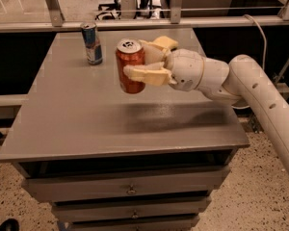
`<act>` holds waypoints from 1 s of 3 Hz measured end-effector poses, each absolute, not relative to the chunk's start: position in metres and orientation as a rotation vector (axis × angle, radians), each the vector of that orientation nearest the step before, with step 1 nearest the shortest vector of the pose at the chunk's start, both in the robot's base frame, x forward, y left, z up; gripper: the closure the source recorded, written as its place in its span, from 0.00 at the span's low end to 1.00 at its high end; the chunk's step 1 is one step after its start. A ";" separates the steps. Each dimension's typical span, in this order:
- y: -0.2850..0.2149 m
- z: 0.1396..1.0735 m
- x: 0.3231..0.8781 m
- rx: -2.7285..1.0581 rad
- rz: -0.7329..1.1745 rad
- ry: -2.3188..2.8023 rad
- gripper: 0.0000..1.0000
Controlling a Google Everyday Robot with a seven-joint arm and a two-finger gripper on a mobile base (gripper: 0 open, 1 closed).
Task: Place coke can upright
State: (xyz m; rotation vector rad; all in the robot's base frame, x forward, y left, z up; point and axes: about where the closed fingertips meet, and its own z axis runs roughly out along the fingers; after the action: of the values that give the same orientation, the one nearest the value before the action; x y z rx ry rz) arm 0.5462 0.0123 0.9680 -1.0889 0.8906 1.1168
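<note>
Hand (pixel 136 57), centre frame, was clamped around the can (pixel 128 56), which was upright and apparently clear of the surface (pixel 111 129). Placing step: the next move called for a straight descent, then release.

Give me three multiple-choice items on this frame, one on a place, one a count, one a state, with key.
1. Where does the blue-and-silver can stand? A. back left of the table B. front right corner C. in a drawer
2. How many cans show? A. one B. two C. four
3. How is the coke can? A. lying on its side B. crushed on the floor C. held upright in the pincer
Key: 1 A, near the far left edge; 2 B, one red, one blue; 3 C, the pincer over the table clasps it, silver top up.
</note>
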 end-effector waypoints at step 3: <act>0.006 0.937 0.541 -1.235 1.084 0.926 1.00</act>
State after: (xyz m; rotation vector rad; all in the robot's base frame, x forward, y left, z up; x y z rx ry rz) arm 0.5412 0.0058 0.9370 -1.2348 0.9260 1.0842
